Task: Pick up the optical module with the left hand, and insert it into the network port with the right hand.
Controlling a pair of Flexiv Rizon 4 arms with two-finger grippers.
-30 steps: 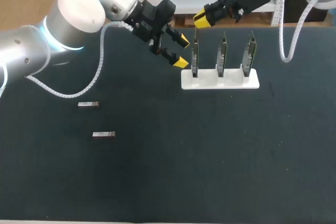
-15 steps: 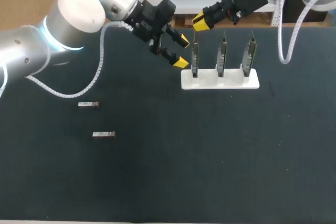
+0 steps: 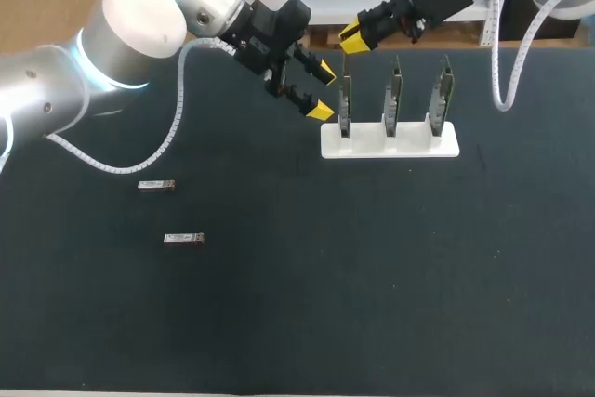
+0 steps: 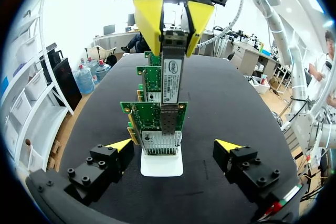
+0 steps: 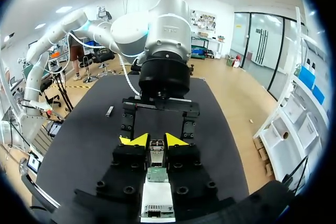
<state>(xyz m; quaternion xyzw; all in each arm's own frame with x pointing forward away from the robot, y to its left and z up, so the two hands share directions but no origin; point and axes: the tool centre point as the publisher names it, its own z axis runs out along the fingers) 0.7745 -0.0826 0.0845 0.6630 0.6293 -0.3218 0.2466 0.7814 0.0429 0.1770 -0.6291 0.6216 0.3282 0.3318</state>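
**Right claw gripping the module over the port**

The right claw [image 3: 351, 37] is pinching the module [image 4: 171, 77] between its two yellow tips, which are standing close together. It is holding the module upright, hanging straight down below the fingers. Directly under this claw a green card [image 4: 153, 114] is standing on edge in a white stand [image 3: 409, 141]. The module's lower end is sitting right at the mouth of the card's metal port [image 4: 168, 120] (whether it is already inside, I cannot tell).

The left claw [image 3: 322, 91] is hovering just beside that card and facing it, with its fingers spread wide and gripping nothing. The card and the stand are lying ahead of it, in line with the gap between its tips. Well behind the left claw, on the dark table [image 3: 372, 276], one loose module [image 3: 156, 184] is lying flat, and another loose module [image 3: 183, 238] is lying near it.
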